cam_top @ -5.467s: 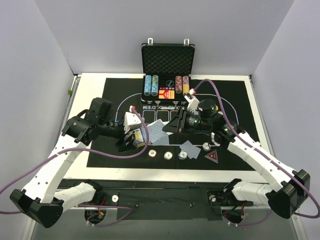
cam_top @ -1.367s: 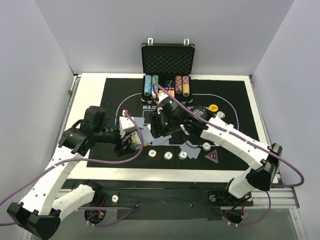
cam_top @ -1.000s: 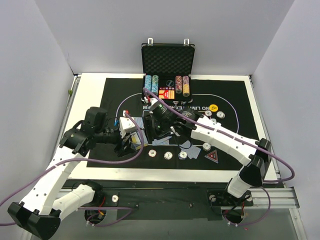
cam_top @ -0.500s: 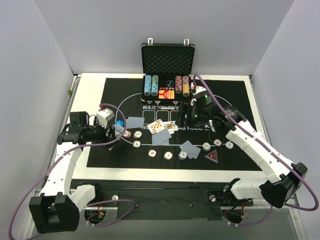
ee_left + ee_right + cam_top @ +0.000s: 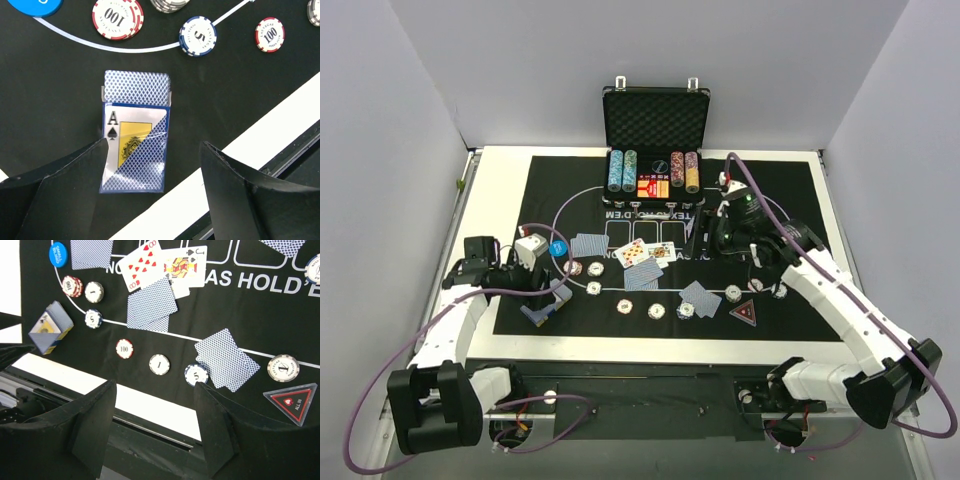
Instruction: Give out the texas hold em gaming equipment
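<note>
1. The left gripper is spread wide. It sits low over the near-left part of the black mat, close to the mat's near edge.
2. The deck of blue-backed cards lies flat on the mat between the two jaws, with an ace of spades on its face. It is not pinched. A strip of bare mat separates it from the finger on the right of the wrist view. The other finger's edge meets the deck's near corner, and I cannot tell whether they touch.
3. Just beyond the deck lie a red-striped chip and a blue-striped chip. The blue disc is at the far left.
4. The right gripper is also spread, with nothing between its jaws. It hangs well above the right-centre of the mat and touches nothing.
5. Below it, two face-up cards lie near the mat's middle, with a face-down pair just nearer. The triangular marker lies at the near right.
</note>
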Action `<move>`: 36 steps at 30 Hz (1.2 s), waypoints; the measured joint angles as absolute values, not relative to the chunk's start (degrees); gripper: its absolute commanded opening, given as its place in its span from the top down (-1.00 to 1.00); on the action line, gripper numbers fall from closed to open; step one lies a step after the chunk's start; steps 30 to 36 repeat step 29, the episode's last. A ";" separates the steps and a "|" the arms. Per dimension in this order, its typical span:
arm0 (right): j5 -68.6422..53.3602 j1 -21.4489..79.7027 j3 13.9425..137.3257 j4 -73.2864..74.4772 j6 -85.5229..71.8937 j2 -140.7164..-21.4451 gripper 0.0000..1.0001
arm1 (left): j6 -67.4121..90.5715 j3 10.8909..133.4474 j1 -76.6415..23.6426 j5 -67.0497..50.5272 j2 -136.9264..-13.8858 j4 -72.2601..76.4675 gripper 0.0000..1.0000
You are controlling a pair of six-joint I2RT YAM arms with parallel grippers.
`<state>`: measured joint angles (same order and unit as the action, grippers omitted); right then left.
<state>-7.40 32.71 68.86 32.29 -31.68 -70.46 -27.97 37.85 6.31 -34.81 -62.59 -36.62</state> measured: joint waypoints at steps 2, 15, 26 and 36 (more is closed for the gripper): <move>-8.05 31.70 68.86 32.21 -31.79 -69.14 -0.20 | -28.56 37.85 6.37 -35.42 -62.22 -36.71 -0.72; -11.42 27.07 68.75 32.08 -32.60 -66.89 -0.93 | -22.22 48.90 6.48 -36.25 -56.66 -38.92 -0.78; -9.67 21.32 64.49 33.63 -32.53 -61.04 -1.00 | -6.70 60.12 6.57 -26.33 -61.39 -39.20 -0.79; -8.82 19.62 63.33 33.89 -32.51 -59.46 -1.00 | -4.86 57.87 6.59 -24.95 -58.37 -38.81 -0.78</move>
